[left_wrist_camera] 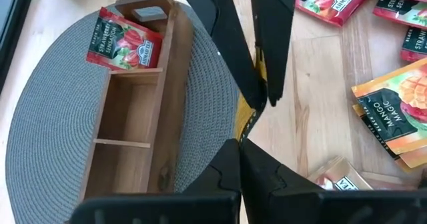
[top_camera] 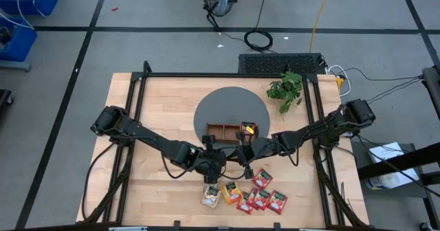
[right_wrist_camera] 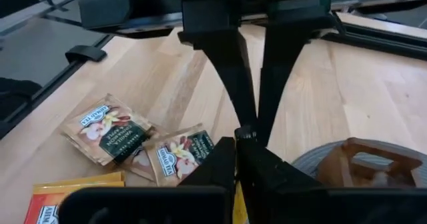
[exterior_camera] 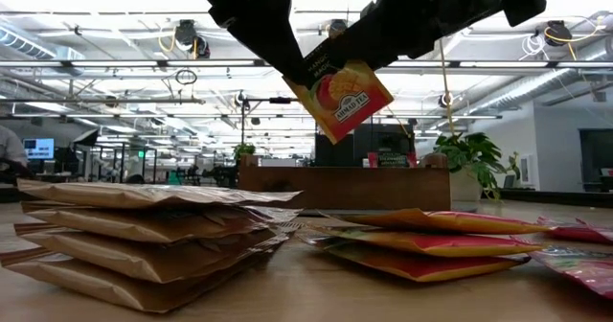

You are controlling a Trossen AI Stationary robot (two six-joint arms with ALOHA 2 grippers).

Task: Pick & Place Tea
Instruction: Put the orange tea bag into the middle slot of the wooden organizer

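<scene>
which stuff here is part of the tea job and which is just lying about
Job:
- held orange tea sachet, pinched by both left gripper and right gripper
- loose sachets
- wooden tray
- red sachet in tray

Lying about:
- plant
- grey mat

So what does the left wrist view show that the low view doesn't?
Only the left wrist view: the inside of the tray, with a red sachet in one end compartment and the other two compartments empty, all on the grey mat.
Only the low view: the orange printed face of the held sachet, and the plant.
Both: the left gripper and right gripper shut on the held sachet, and loose sachets on the table.
</scene>
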